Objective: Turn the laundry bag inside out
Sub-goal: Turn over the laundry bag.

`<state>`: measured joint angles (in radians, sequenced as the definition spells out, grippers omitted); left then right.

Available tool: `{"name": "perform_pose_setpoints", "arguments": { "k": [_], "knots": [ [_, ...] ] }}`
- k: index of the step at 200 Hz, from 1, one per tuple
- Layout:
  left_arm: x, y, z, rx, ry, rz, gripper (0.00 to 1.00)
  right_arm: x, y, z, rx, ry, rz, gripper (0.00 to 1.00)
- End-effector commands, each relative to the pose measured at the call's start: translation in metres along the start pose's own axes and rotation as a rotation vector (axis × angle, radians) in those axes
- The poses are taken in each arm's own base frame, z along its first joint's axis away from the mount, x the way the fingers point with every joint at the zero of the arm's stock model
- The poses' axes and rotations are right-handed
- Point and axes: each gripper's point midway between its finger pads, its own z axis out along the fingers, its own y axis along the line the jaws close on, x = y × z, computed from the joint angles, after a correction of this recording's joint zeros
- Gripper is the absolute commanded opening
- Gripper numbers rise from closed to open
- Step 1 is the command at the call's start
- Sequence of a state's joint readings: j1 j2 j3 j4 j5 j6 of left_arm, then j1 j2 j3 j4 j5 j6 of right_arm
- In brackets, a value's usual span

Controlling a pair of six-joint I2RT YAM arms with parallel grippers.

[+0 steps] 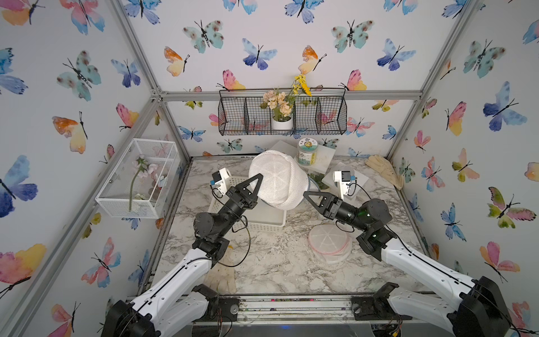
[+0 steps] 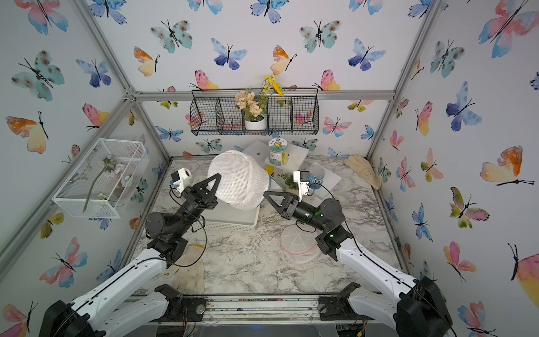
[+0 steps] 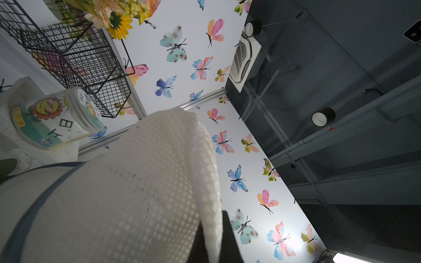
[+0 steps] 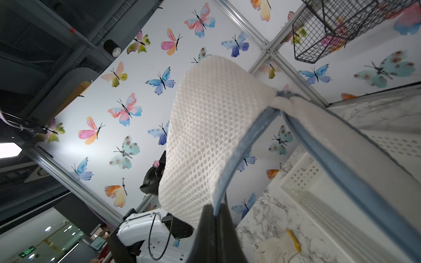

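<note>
Butterfly-papered cell, marble table [image 1: 262, 271]. Bag [image 1: 277, 178] hangs in the air above the bin [image 1: 264, 219], held up from two sides. Left gripper [image 1: 259, 177] pressed shut on a fold of mesh; right gripper [image 1: 306, 194] pinching the blue zip edge [image 4: 231, 166]. Risk: both bites look thin, and a hard pull apart could slip one and drop the bag into the bin. Jar [image 1: 307, 151] stands behind the bin, close to the bag's far side; a swing could tip it. Open marble lies in front of the bin — best room.

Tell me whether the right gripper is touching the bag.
Touching. The right wrist view shows the bag's blue zipper edge running down into the shut right gripper, pinched there.
</note>
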<state>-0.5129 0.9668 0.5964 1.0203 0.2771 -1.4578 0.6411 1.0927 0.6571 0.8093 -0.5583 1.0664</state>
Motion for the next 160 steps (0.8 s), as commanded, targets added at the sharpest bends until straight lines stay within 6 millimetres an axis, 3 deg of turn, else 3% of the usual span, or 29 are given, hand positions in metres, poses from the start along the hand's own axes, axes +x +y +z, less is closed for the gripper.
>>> {"name": "perform_pose_setpoints", "arguments": {
  "k": [1,32,60,81,93,106,120,143,160],
  "knots": [
    [-0.008,-0.036,-0.002,0.119,-0.044,0.006,0.00,-0.006,-0.008,-0.013,0.030,-0.094,-0.009,0.02],
    [-0.006,-0.062,0.002,0.204,-0.030,0.008,0.00,0.006,-0.060,-0.042,0.199,-0.207,0.070,0.02],
    [0.000,-0.091,0.007,0.300,-0.008,0.016,0.00,0.026,-0.091,-0.044,0.271,-0.170,0.131,0.02],
    [0.010,-0.110,0.013,0.365,0.030,0.026,0.00,0.032,-0.089,-0.028,0.238,-0.093,0.114,0.02],
    [0.015,-0.115,0.015,0.379,0.052,0.038,0.00,0.031,-0.078,-0.015,0.193,-0.030,0.066,0.17],
    [0.015,-0.111,0.016,0.363,0.050,0.040,0.00,0.029,-0.069,-0.006,0.180,0.024,-0.008,0.42],
    [0.012,-0.097,0.015,0.303,0.023,0.027,0.00,0.022,-0.065,-0.007,0.233,0.044,-0.107,0.57],
    [0.002,-0.057,0.012,0.121,-0.048,-0.023,0.00,0.010,-0.069,-0.026,0.393,0.051,-0.287,0.67],
    [-0.006,-0.026,0.006,-0.013,-0.106,-0.075,0.00,0.017,-0.075,-0.040,0.470,0.135,-0.427,0.68]
  ]
}}
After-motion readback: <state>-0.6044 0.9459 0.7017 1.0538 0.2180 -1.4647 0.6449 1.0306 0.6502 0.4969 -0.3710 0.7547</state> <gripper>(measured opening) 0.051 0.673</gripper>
